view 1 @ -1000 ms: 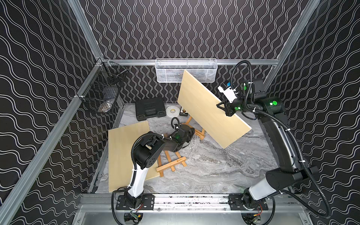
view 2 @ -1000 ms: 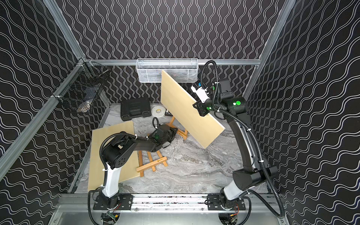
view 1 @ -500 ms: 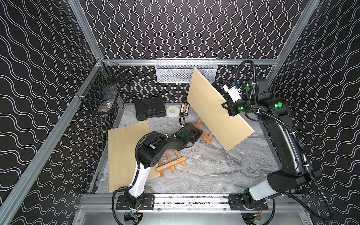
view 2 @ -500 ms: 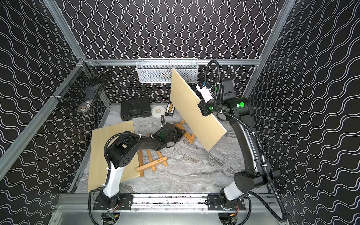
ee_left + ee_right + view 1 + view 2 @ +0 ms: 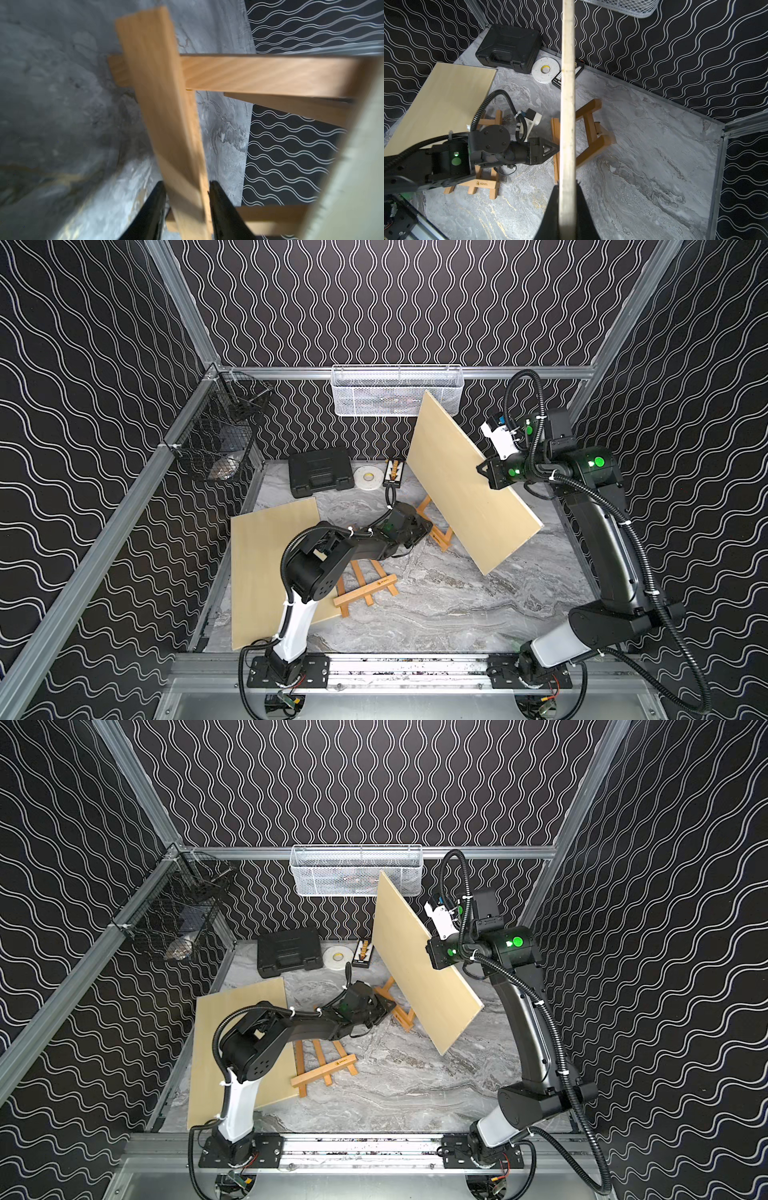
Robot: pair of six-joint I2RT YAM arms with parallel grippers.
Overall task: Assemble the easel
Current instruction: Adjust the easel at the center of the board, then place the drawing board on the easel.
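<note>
Between left end effector (image 5: 185, 184) jaws: easel slat (image 5: 166, 116).

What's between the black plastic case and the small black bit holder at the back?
A white roll of tape lies flat there; both top views show it.

flat panel (image 5: 266, 564): pale plywood, lying on the surface (image 5: 457, 605).
raised panel (image 5: 469, 493): pale plywood, airborne, tilted, well right of flat panel.
rear easel (image 5: 590, 124): orange wood, standing, right of flat panel.
front easel (image 5: 365, 589): orange wood, flat, beside flat panel.
</note>
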